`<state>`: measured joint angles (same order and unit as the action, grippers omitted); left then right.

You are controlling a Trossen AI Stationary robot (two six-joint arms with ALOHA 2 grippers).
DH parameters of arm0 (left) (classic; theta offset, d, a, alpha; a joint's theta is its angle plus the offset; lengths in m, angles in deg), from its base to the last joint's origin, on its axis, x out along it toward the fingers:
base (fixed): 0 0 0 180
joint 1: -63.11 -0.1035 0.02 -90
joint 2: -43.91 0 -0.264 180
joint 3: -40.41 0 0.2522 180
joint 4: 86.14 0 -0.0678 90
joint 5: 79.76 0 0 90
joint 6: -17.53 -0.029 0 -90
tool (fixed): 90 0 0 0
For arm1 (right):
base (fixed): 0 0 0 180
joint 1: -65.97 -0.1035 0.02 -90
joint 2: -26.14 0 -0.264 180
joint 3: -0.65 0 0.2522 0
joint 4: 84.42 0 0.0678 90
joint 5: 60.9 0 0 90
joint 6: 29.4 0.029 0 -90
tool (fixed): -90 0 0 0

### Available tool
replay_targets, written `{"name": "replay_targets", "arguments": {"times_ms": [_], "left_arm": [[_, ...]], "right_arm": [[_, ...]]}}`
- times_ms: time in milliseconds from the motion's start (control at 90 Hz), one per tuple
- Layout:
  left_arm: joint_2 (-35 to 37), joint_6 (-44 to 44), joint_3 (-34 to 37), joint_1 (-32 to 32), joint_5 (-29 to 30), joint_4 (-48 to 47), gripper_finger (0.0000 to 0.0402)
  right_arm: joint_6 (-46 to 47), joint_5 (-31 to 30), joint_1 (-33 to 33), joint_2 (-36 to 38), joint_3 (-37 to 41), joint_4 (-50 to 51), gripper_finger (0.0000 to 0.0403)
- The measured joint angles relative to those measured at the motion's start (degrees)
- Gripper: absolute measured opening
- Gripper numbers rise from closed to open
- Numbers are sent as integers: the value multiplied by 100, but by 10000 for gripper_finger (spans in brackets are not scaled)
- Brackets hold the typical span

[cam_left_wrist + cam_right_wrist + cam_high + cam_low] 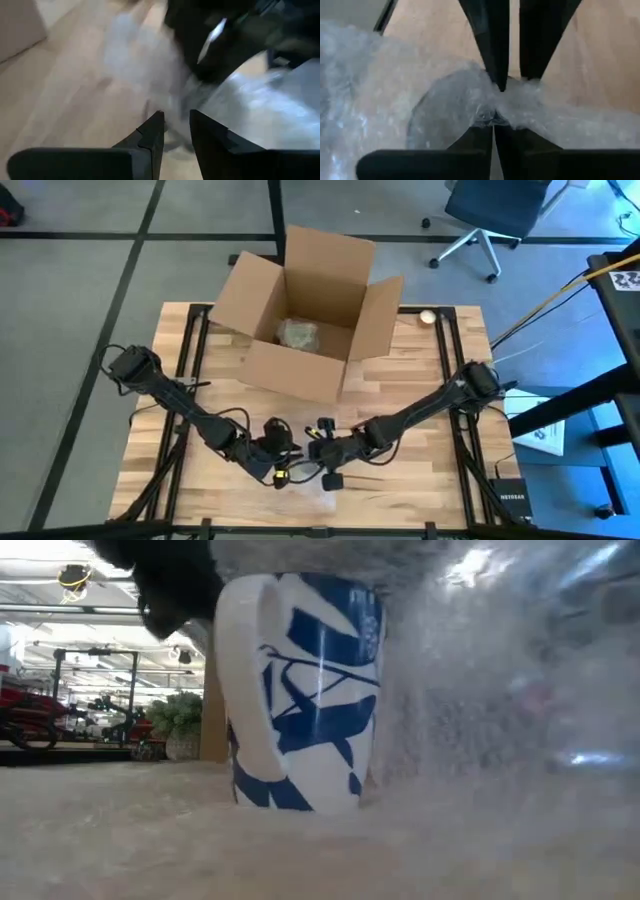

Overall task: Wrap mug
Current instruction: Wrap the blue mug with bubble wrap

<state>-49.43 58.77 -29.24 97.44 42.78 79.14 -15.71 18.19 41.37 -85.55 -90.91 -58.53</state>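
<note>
The right gripper [494,127] has its jaws pinched together on a fold of bubble wrap [395,100], while the left gripper [175,127] meets it with jaws a narrow gap apart. Both work at the front of the wooden surface [420,370], where a white mug [300,690] with blue markings stands upright against the wrap. An open cardboard box [310,310] sits behind.

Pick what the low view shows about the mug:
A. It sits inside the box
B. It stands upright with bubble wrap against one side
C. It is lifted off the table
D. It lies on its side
B: the mug stands upright on the table, and bubble wrap presses against the side away from its handle.
</note>
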Motion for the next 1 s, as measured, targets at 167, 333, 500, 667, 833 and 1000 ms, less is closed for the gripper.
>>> {"name": "replay_targets", "arguments": {"times_ms": [167, 333, 500, 667, 833, 1000], "left_arm": [[10, -3, -108, -43, -77, 28, 76], [-172, 58, -54, -121, -233, 25, 76], [-499, 80, -73, -248, -213, 122, 76], [-543, 60, -73, -283, -251, 96, 75], [-513, 2, -65, -212, -138, 93, 76], [-504, 6, -55, -133, 128, 82, 75]], "right_arm": [[-3, 0, -7, -20, 0, -19, 1], [-4, 0, -11, -23, 0, -63, 1], [-12, 1, -11, -23, 2, -73, 1], [2, 300, -15, -23, -149, 231, 1], [-183, 694, -17, -23, -800, 1142, 1], [-317, 604, -17, -23, -1553, 2262, 1]]}}
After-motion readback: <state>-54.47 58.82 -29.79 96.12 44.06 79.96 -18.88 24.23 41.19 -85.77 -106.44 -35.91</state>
